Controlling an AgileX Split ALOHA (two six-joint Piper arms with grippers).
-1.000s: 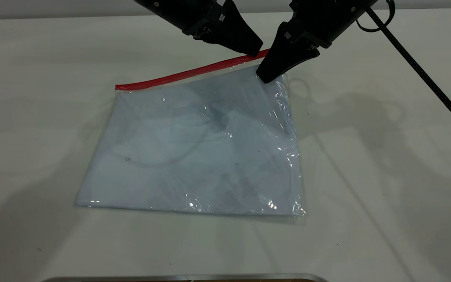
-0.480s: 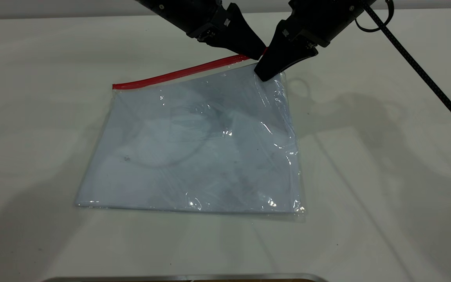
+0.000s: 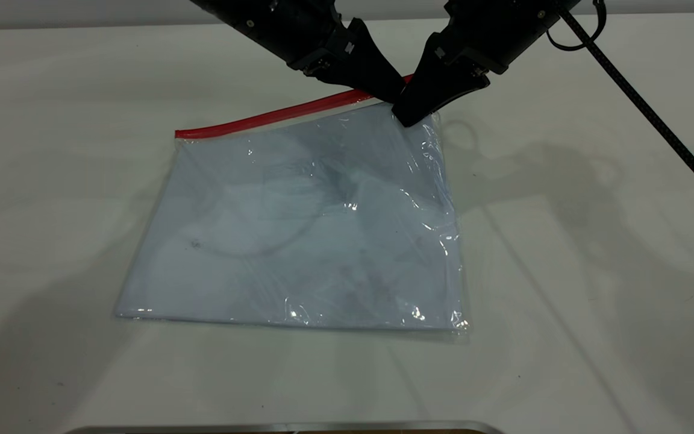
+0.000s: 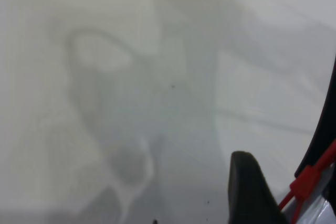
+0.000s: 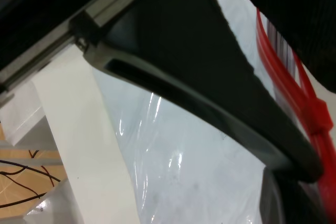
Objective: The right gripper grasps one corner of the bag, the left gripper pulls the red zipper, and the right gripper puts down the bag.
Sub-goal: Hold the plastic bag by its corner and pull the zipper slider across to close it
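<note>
Bag (image 3: 299,229) flat on desk (image 3: 564,241). Right gripper (image 3: 406,117) fingers closed on its corner (image 3: 425,120). Left gripper (image 3: 392,93) meets zipper (image 3: 275,114) just beside; whether its fingers grip cannot be told.

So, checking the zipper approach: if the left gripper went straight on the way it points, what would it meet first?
Probably the red zipper at the bag's top edge, right beside the right gripper; the left gripper looks nearly on it.

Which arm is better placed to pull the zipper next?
Left, probably. The left gripper sits at the red zipper, beside its slider tab, while the right gripper is clamped on the corner of the bag.
</note>
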